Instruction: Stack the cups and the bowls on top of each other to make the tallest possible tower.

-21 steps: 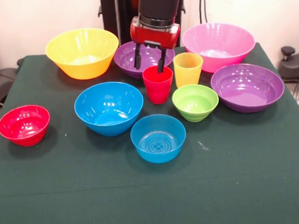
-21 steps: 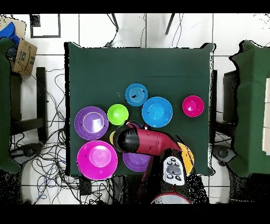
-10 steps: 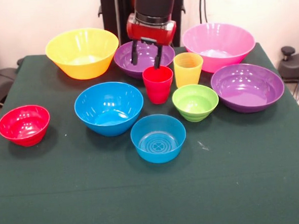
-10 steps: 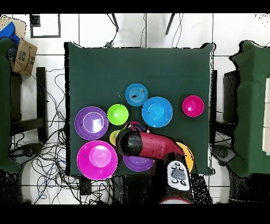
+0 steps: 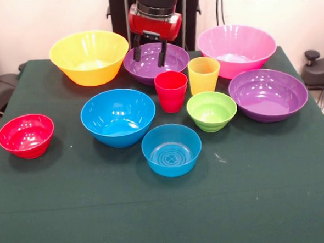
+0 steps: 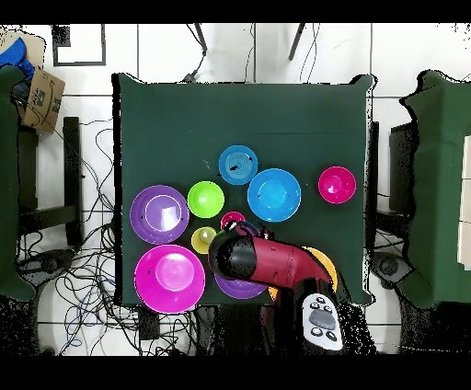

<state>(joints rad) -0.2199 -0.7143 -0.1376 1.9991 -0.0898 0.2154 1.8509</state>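
No tower yet: all pieces single on green table (image 5: 277,202), nothing stacked. Step in hand, by judgement: choice and approach of first piece, prob. the red cup (image 5: 171,90).

Gripper (image 5: 148,52) at top centre of front view, above the purple bowl (image 5: 172,57) at the back, up-left of red cup. Fingers (image 5: 160,54) fully open, pointing down, empty. No contact with any cup or bowl, as far as visible. In overhead view only the red arm seen, fingers hidden under it.

Positions, front view:
- red cup at centre, yellow cup (image 5: 203,74) just beside on its right
- lime green bowl (image 5: 211,111) right of centre, small blue bowl (image 5: 171,149) lower centre
- medium blue bowl (image 5: 118,117) left of centre, red bowl (image 5: 26,135) far left
- large yellow bowl (image 5: 89,56) upper left, pink bowl (image 5: 237,49) upper right, second purple bowl (image 5: 268,94) at right

Next move, as judgement: down and to lower right, over red cup rim, one finger inside and one outside or both around wall, then close. Yellow cup very near, so risk of a knock. After the lift, small blue bowl seems a possible base.
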